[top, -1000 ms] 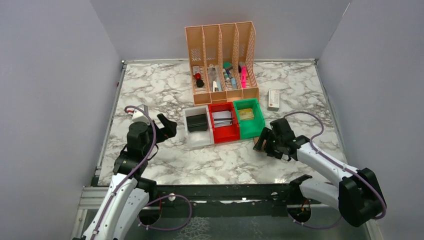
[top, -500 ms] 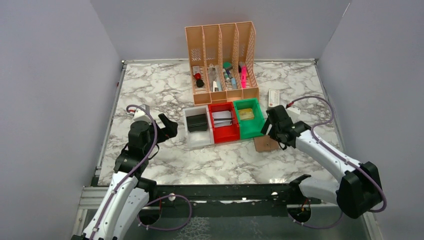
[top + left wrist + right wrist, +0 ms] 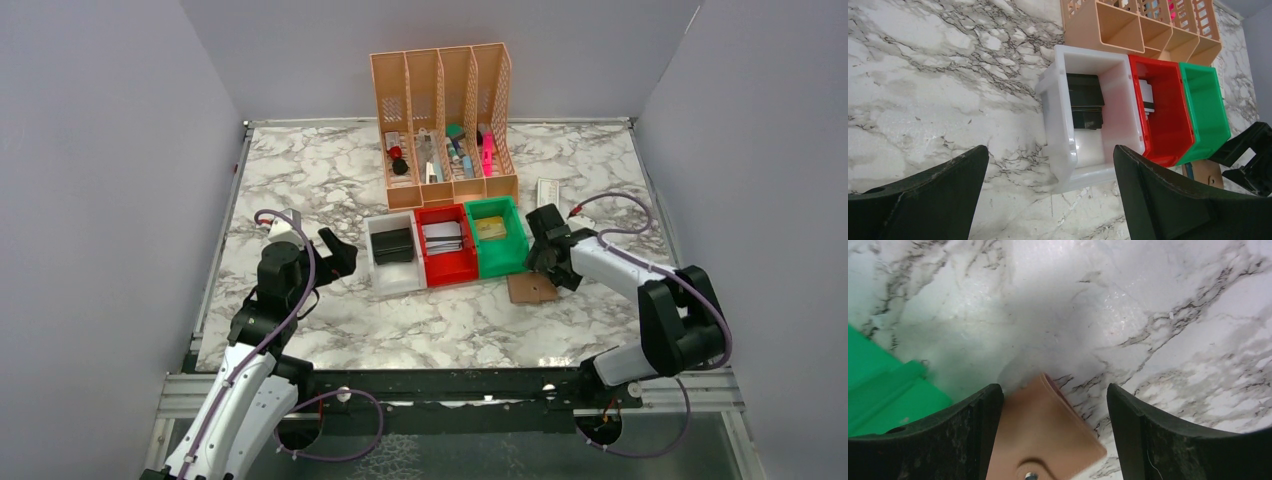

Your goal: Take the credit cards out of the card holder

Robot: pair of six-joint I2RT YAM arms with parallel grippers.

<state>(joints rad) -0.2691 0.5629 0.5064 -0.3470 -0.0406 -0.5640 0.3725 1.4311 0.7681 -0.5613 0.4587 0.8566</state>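
Leather-like tan-brown card holder (image 3: 532, 288) lies flat on the marble worktop (image 3: 320, 180), just beside the near right corner of the green bin (image 3: 500, 262). It is a thin rectangle, set slightly askew. In the right wrist view one corner of it (image 3: 1043, 430) points away from the camera, its edge looks slightly raised, and a small metal stud shows near the bottom of that view. Whether any card sits inside cannot be told.

The right arm reaches across from its base with the elbow bent out to the right. The right gripper (image 3: 545, 255) points down over the holder's far edge with its jaws spread wide. The holder lies between the two fingers (image 3: 973, 430) without being pinched.

The left arm is raised over the left side of the worktop. The left gripper (image 3: 1050, 150) is also spread wide and holds nothing. It faces the white bin (image 3: 1088, 175), in which a black case (image 3: 1085, 100) lies.
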